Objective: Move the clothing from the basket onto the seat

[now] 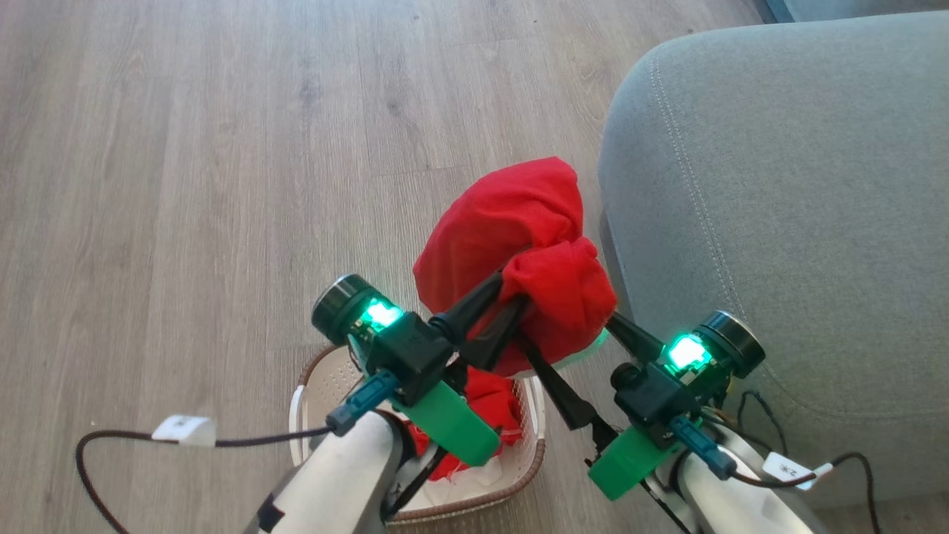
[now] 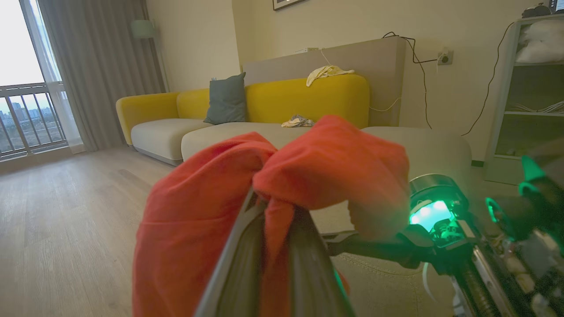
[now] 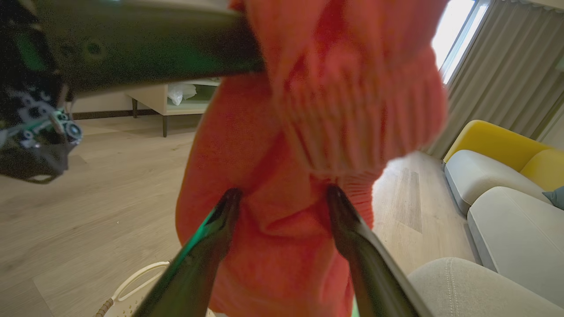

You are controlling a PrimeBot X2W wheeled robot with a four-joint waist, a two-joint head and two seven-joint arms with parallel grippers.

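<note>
While the left claw (image 1: 517, 288) pinches the clothing (image 1: 511, 215) above the basket (image 1: 326, 378), the right claw (image 1: 565, 328) stands spread around it. That small pinch may slip short of the right-hand seat (image 1: 778, 185).

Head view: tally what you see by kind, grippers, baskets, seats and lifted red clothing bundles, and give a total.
grippers: 2, the left gripper and the right gripper
basket: 1
seat: 1
red clothing bundle, lifted: 1
total: 5
</note>
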